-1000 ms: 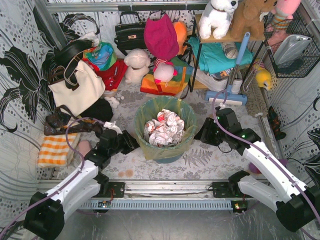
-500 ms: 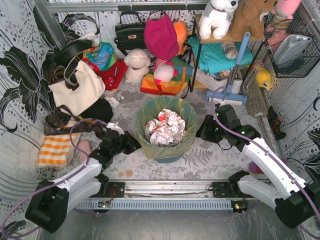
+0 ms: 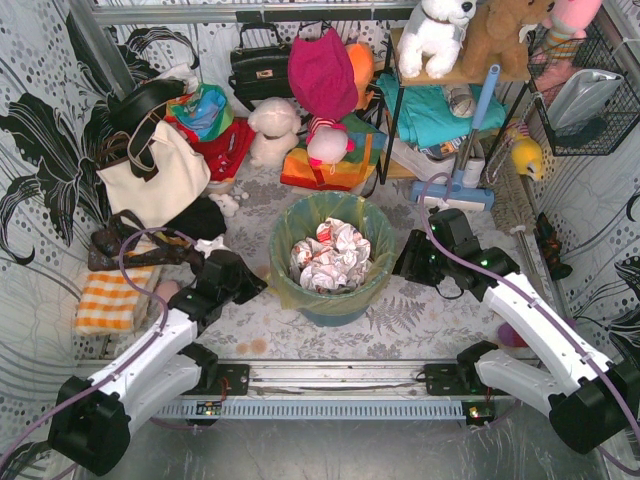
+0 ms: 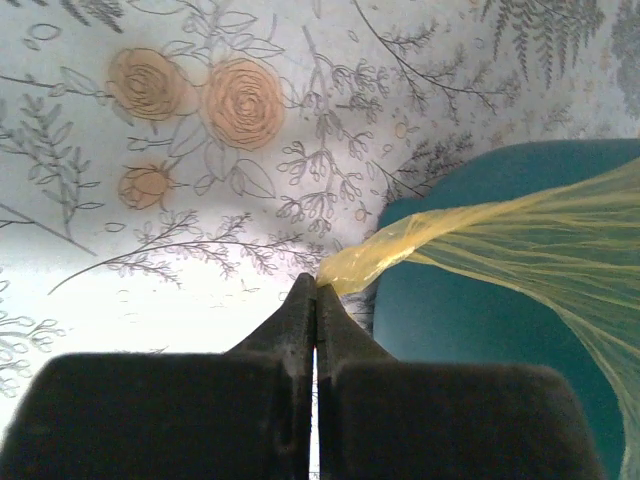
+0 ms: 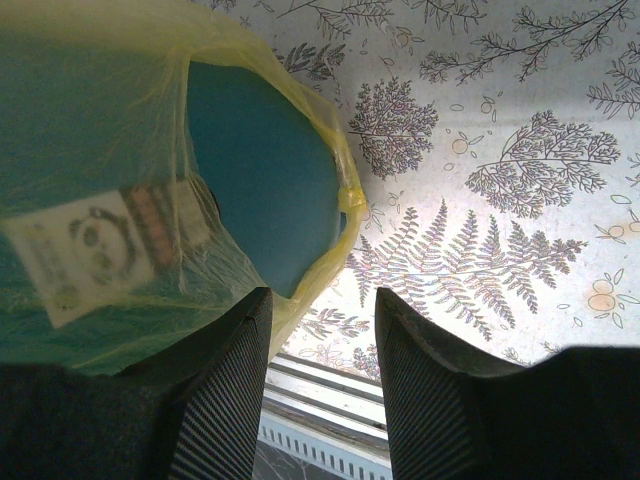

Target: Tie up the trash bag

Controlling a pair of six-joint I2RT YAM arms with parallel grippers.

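**Trash bag: one edge gripped, no knot yet**

Tabletop (image 3: 420, 320): floral-patterned, with the work piece at its centre, between the two arms.

Teal bin (image 3: 330, 312): upright, lined by the trash bag (image 3: 372, 222), whose rim is folded over the bin's lip.

Trash bag orientation: it stands in the bin with the mouth upward and fully open. Its long axis is judged vertical. Crumpled paper (image 3: 328, 255) fills the inside and is open to view from above.

Yellow strip (image 4: 430, 232): part of the rim on the left-arm side is drawn out of round into a taut, tapering strip. The strip runs roughly level, away from the bin and towards the left arm, narrowing to a point.

Left claw (image 4: 316, 300): jaws pressed together, with the tip of the strip caught at their very ends. The hold appears shallow.

Right claw (image 5: 320, 340): jaws apart, nothing between them. It sits just beside the bin's opposite side, with the bag's rolled edge close ahead of it.

Progress: early, by this assessment. One edge is secured. The opposite edge is not yet taken, the mouth is not gathered, and there is no crossing or knot
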